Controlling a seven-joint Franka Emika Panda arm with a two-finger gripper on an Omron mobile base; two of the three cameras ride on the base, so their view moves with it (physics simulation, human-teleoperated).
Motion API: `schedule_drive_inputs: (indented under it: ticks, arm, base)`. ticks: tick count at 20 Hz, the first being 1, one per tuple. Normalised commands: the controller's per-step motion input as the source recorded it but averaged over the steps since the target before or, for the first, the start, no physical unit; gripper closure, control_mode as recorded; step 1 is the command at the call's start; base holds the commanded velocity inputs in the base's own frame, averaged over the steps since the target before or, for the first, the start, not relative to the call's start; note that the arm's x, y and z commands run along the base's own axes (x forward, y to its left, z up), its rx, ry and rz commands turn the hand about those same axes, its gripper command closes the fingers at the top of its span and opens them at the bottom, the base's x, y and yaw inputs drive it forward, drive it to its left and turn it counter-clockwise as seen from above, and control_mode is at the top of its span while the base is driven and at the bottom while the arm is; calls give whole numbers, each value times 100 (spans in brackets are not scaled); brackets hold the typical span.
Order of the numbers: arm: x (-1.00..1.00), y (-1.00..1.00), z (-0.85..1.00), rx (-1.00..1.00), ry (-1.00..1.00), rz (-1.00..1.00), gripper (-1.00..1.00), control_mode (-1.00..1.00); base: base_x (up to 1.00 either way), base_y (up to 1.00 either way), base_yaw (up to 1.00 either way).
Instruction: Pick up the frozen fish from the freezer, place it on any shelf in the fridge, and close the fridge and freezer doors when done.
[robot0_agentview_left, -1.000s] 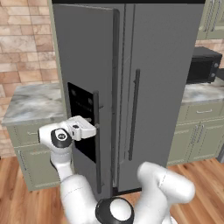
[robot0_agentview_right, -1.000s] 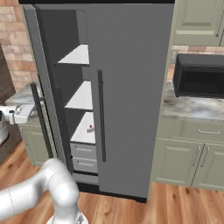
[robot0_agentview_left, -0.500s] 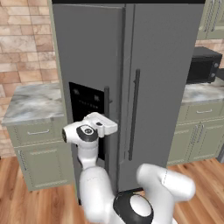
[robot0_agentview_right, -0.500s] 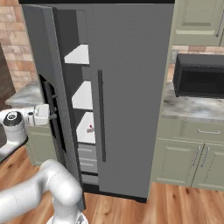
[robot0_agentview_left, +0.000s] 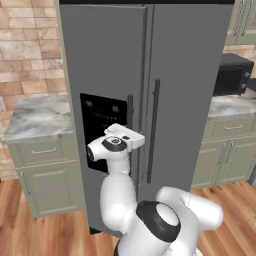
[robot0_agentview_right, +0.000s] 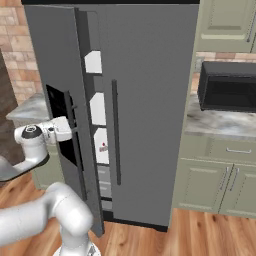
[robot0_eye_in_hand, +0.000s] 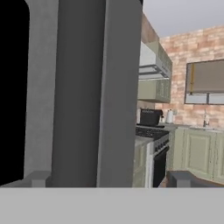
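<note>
Closest to me is the gripper (robot0_eye_in_hand: 109, 178), sitting right up at the freezer door (robot0_agentview_right: 57, 65), about level with the lower part of the black dispenser panel (robot0_agentview_left: 102, 120). The jaws are spread as wide as they go and nothing's in them. In the hand view the two tips stand either side of a tall grey upright that I take to be the door's bar handle (robot0_agentview_right: 74, 125). Can't tell if they're actually touching it. That handle runs straight up and down, and the door hangs open by a narrow gap on its free edge, which is the side toward the fridge door (robot0_agentview_right: 155, 100). So my read is the last bit is just a push straight in toward the cabinet. Through the gap I can see the narrow white shelves (robot0_agentview_right: 93, 62) and a small red-and-white item (robot0_agentview_right: 103, 147). As for the frozen fish, I'd guess it's on a fridge shelf behind that wider door, which looks fully shut. Further right there's the microwave (robot0_agentview_right: 227, 87).
</note>
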Motion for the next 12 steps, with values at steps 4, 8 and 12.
schedule_drive_inputs:
  ticks: [4, 8, 12]
  arm:
    - [34, -16, 22, 0, 0, 0, -100, -100]
    - [39, -5, 16, 0, -1, 0, -100, -100]
    - [32, 0, 11, 0, -2, 0, -100, -100]
  base:
    - [0, 0, 0]
    - [0, 0, 0]
    - [0, 0, 0]
